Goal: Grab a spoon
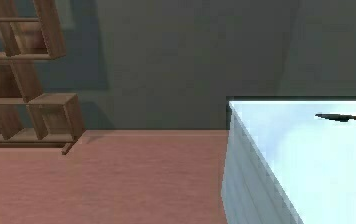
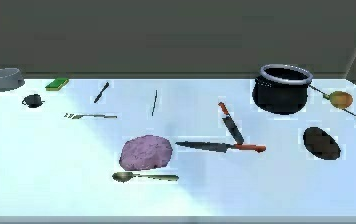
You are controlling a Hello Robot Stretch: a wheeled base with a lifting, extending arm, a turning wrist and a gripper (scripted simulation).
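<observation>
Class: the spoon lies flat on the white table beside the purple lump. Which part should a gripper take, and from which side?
Take the spoon by its thin straight handle, right of the rounded bowl. It lies flat on the table, so coming down from above, gripping across the handle, seems best. The purple lump sits close on the far side, so favour the near side.

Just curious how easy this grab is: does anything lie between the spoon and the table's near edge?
Nothing visible does. The spoon lies near the front edge of the table, with bare tabletop between. A purple lump sits just beyond it and a red-handled knife farther out to its right, neither on the near side.
</observation>
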